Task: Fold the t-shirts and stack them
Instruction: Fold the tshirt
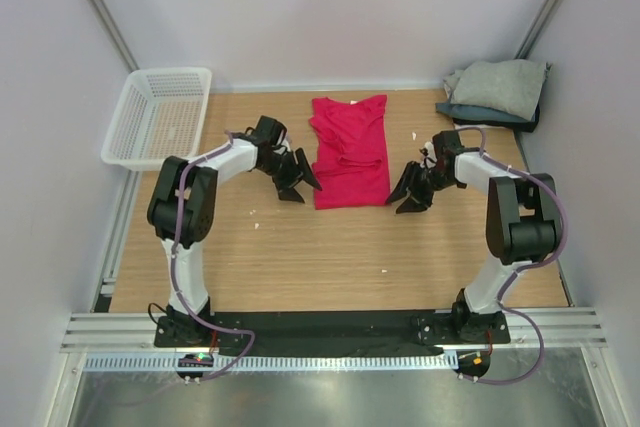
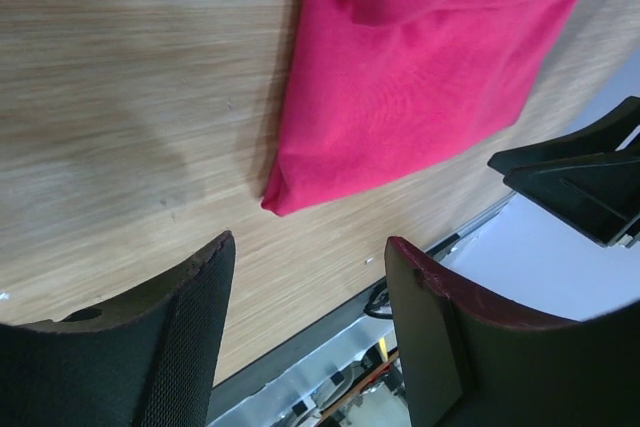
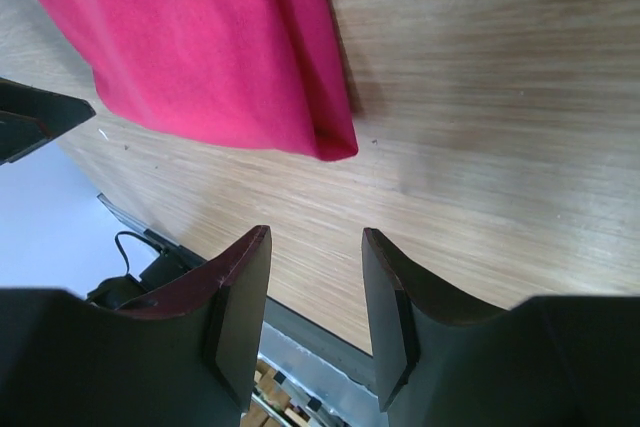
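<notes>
Matt crimson cloth t-shirt; wood-grain table; white plastic mesh basket

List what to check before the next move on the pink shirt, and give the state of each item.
1. Left gripper open and empty: ok.
2. Right gripper open and empty: ok.
3. Pink shirt lying flat on the table between the two grippers, touched by neither: ok.
4. Sleeves folded in, so the shirt is a narrow strip: ok, as far as the top view shows.
5. Near corners of the shirt in sight of both wrist cameras: ok.
6. Stack of folded shirts in the far right corner level enough to take another: cannot tell.
</notes>
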You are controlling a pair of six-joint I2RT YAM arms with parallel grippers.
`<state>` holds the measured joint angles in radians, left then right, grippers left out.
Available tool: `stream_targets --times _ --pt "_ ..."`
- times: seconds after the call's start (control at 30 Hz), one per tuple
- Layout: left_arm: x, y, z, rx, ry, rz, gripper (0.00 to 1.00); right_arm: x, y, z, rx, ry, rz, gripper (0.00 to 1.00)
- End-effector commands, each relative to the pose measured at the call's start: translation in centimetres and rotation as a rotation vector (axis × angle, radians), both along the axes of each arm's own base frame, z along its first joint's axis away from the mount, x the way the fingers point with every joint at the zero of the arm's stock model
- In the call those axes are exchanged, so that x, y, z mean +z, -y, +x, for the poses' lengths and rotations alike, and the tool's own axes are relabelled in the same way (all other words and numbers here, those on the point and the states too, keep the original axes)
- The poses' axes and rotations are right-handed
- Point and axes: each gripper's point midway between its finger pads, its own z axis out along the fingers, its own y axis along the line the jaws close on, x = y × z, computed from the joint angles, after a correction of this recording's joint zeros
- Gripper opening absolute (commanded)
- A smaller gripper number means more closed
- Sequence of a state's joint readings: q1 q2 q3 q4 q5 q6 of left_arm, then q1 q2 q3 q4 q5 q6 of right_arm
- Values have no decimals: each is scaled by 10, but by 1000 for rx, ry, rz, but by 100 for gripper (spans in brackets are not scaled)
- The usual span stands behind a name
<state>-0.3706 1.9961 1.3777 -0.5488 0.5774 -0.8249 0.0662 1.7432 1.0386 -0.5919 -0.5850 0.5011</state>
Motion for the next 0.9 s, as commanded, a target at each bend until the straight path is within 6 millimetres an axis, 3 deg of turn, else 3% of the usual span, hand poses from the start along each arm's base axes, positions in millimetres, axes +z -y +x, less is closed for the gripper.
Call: stream_targets --times 0.0,0.4,0.6,0.8,0.87 --pt "0 11 6 3 -1 -43 63 13 -2 29 14 105 1 48" --pt "-28 27 -9 -8 -68 -12 63 -13 -2 38 16 63 -4 48" --pt "-37 32 -11 -5 -86 2 53 -22 -3 38 15 40 -5 48" --pt "-46 30 -6 14 -84 34 53 -29 -3 45 18 48 -11 48" --pt "-50 28 -6 21 -89 41 49 -29 -3 48 17 51 -6 43"
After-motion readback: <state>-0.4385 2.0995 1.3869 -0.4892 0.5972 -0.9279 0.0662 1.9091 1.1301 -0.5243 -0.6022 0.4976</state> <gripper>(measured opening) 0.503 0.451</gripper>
